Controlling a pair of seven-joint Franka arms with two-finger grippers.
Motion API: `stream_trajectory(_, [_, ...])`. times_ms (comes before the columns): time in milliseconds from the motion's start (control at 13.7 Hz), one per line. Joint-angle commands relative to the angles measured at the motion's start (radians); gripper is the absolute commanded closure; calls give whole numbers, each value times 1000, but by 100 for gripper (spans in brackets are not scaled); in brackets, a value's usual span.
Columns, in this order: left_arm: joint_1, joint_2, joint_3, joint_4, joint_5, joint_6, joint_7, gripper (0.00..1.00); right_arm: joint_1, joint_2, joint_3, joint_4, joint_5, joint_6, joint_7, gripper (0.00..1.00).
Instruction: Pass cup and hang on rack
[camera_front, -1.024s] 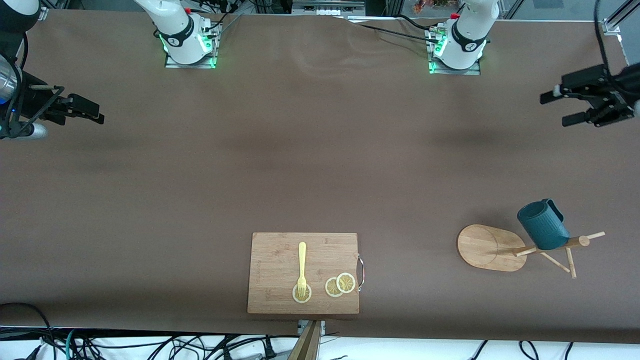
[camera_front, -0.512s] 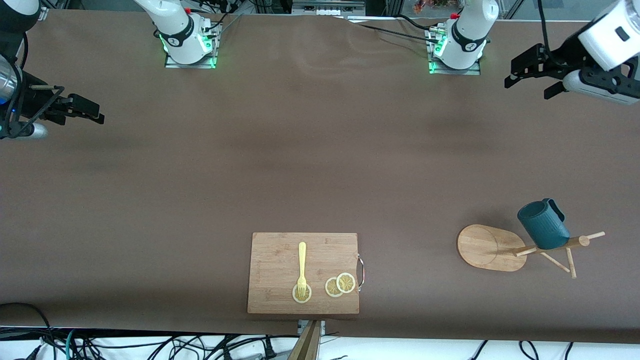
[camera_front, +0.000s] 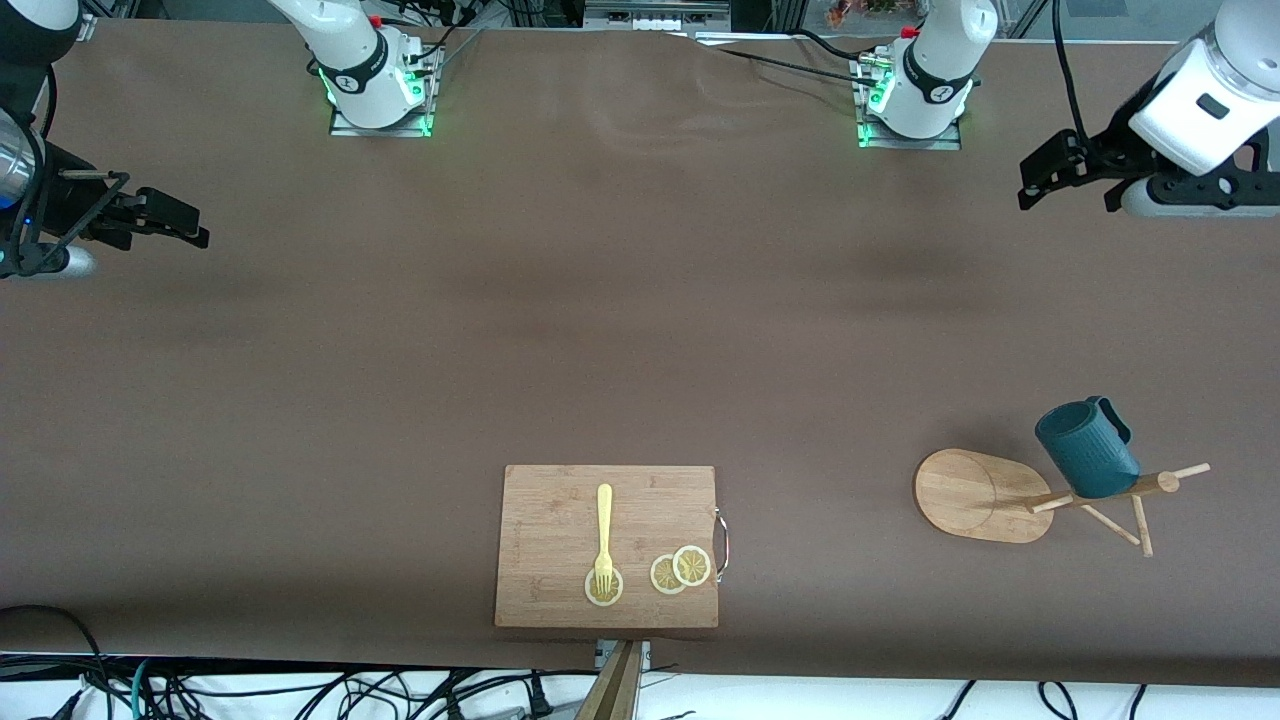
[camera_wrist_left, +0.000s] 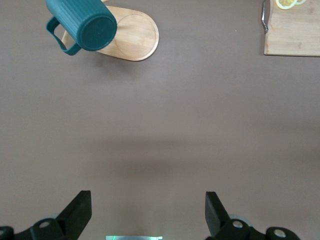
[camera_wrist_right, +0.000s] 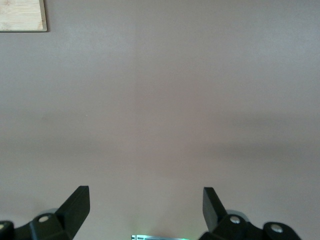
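The dark teal ribbed cup (camera_front: 1087, 448) hangs on a peg of the bamboo rack (camera_front: 970, 495), near the front camera toward the left arm's end of the table. No gripper touches it. My left gripper (camera_front: 1066, 190) hovers open and empty over bare table near its arm's base. In the left wrist view the cup (camera_wrist_left: 85, 25) and the rack's oval base (camera_wrist_left: 135, 37) lie well ahead of the open left gripper (camera_wrist_left: 148, 210). My right gripper (camera_front: 190, 225) waits open over the right arm's end of the table; the right wrist view shows it (camera_wrist_right: 146, 207) over bare cloth.
A rectangular wooden cutting board (camera_front: 560, 520) lies near the table's front edge at the middle. It carries a yellow fork (camera_front: 604, 535) and lemon slices (camera_front: 680, 570). One corner of the board (camera_wrist_right: 22, 15) shows in the right wrist view. Brown cloth covers the table.
The left arm has turned and shifted a little inward, bringing its white wrist into the front view. The cup, the rack and the right arm have not moved.
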Motion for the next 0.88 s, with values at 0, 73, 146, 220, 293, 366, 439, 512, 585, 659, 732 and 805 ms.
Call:
stream_trajectory(0, [-8, 17, 35, 25, 13, -4, 79, 0, -5, 6, 7, 20, 14, -18, -9, 0])
stream_trajectory(73, [-7, 21, 39, 25, 13, -4, 91, 0, -5, 6, 7, 20, 16, -18, -9, 0])
stream_trajectory(146, [-5, 21, 41, 25, 15, -4, 93, 0, -5, 6, 8, 20, 16, -18, -9, 0])
stream_trajectory(220, [-5, 21, 41, 25, 22, -4, 94, 0, -5, 6, 8, 20, 16, -18, -9, 0])
stream_trajectory(293, [-4, 23, 43, 25, 19, -4, 94, 0, -6, 6, 8, 20, 14, -18, -9, 0])
stream_trajectory(366, [-2, 23, 43, 25, 16, -4, 93, 0, -5, 6, 10, 20, 16, -18, -9, 0])
stream_trajectory(439, [-1, 27, 43, 26, 9, -4, 93, 0, -5, 6, 8, 20, 14, -18, -9, 0])
stream_trajectory(512, [-1, 30, 43, 26, 12, -4, 93, 0, -5, 6, 10, 20, 16, -18, -9, 0])
stream_trajectory(585, [1, 30, 43, 26, 12, -4, 93, 0, -5, 6, 10, 20, 16, -18, -9, 0])
stream_trajectory(659, [1, 29, 43, 26, 12, -4, 94, 0, -5, 6, 10, 20, 14, -18, -9, 0])
stream_trajectory(732, [1, 27, 43, 28, 13, -5, 94, 0, -5, 6, 11, 20, 14, -18, -9, 0])
stream_trajectory(805, [1, 29, 43, 28, 13, -5, 94, 0, -5, 6, 11, 20, 14, -18, -9, 0])
